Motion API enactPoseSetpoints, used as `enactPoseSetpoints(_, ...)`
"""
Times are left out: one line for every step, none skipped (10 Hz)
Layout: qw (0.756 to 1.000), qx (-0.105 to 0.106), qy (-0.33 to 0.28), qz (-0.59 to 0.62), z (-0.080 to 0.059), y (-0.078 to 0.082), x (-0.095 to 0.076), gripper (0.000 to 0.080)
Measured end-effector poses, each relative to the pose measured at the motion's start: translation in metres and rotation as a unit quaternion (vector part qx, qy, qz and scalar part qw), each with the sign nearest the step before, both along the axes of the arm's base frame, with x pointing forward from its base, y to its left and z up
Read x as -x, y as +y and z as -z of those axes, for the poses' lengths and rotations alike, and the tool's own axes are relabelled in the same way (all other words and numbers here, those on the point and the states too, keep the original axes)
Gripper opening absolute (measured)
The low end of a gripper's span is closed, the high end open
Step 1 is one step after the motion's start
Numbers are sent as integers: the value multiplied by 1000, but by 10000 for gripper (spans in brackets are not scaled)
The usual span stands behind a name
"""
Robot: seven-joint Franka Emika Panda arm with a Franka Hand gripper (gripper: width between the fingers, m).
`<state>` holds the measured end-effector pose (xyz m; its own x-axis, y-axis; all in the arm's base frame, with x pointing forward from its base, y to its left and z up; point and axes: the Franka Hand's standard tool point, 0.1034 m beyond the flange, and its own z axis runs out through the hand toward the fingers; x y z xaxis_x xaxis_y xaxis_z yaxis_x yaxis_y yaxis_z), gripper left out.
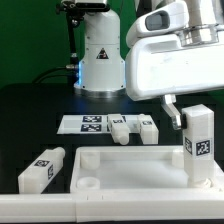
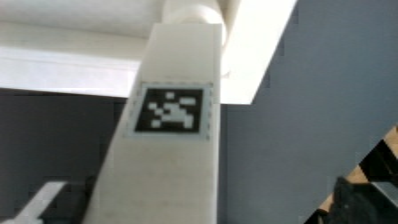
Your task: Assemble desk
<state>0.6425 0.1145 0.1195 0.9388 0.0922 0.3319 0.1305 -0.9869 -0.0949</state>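
Standing upright on the tabletop (image 1: 130,172), at its corner on the exterior view's right, 1 leg (image 1: 198,140) sits between the gripper (image 1: 195,115) jaws, which are spread wide, with one finger against it. If the leg is only half-seated, a finger brushing it while lifting away could tip it off the tabletop.

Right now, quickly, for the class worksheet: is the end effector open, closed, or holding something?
End effector: open, with one jaw against the upright leg and the other standing clear, not gripping it.
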Motion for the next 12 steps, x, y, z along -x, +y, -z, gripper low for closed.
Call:
enactPoseSetpoints(1000,0,32,1,-1,-6,-2,645)
enactPoseSetpoints(996,0,86,2,-1,-11,1,649)
enactPoseSetpoints(992,-3,128,2,-2,-8,-1,649)
enactPoseSetpoints(989,-3,146,-2,-1,-7,0,649)
enactPoseSetpoints(983,-3,181,-7,-1,-6,7,649)
enactPoseSetpoints(983,-5,181,-4,-1,-5,4,649)
enactPoseSetpoints(983,-6,182,7,-1,-5,4,527)
enactPoseSetpoints(983,-7,183,15,-1,-5,4,391)
enactPoseSetpoints(982,-11,186,37,0,-5,4,391)
enactPoseSetpoints(978,-15,192,84,0,-8,4,289)
enactPoseSetpoints(972,-21,197,125,1,-8,4,289)
enactPoseSetpoints(966,-26,179,188,1,-5,7,289)
